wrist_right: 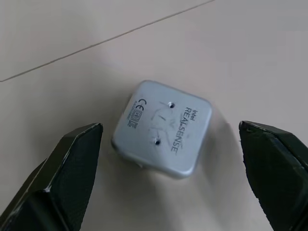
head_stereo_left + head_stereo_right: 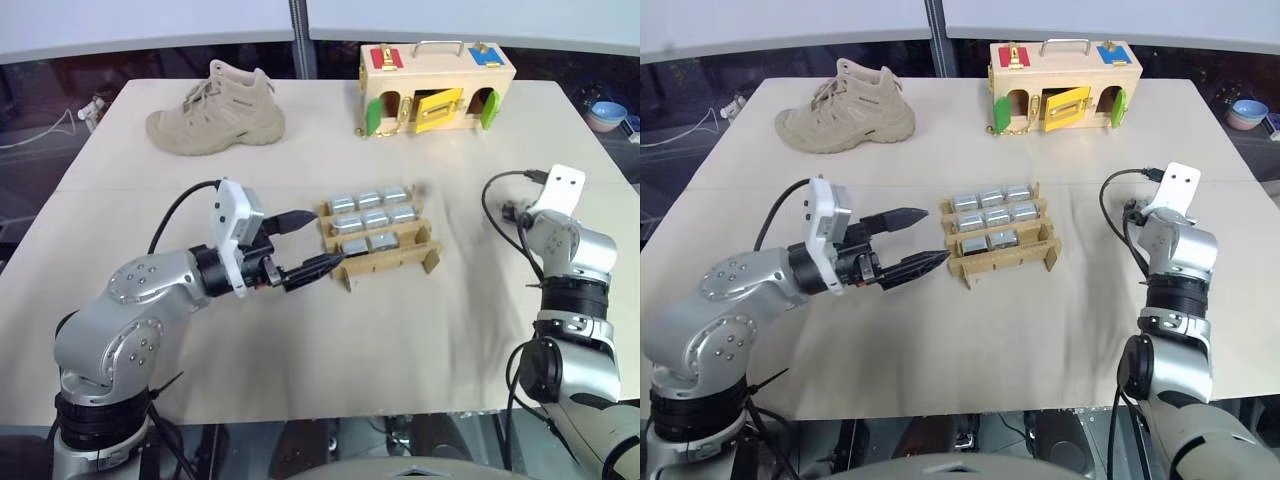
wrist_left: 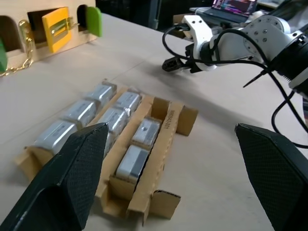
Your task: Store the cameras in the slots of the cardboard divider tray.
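the cardboard divider tray (image 2: 383, 243) sat on the pale surface (image 2: 300, 340), and it served as the landmark for everything else. 8 cameras (image 2: 371, 220) already lay in its slots – 3 in the far row, 3 in the middle, 2 in the near row, with what looked like 1 slot at the right end of the near row left bare.

the left gripper (image 2: 908, 241) hung just beside the tray's left end, its black fingers (image 3: 72, 168) spread wide and holding nothing. well to the right of the tray, the right gripper (image 1: 171, 163) pointed down at a loose camera (image 1: 162, 127) lying flat on the surface with its printed back up; its fingers (image 1: 67, 168) stood open on either side of the body, apart from it, nothing gripped.

the step in hand seemed to be picking up this last camera. to do it well, the right gripper probably needed to come down with the camera centred between the fingers, squared to 2 opposite sides rather than the rounded corners – the case looked smooth and could twist or slip out of a diagonal pinch. closing low on the body, near the surface, would likely give a steadier hold for the carry to the tray's bare slot. the left gripper might also need to stay off the tray.
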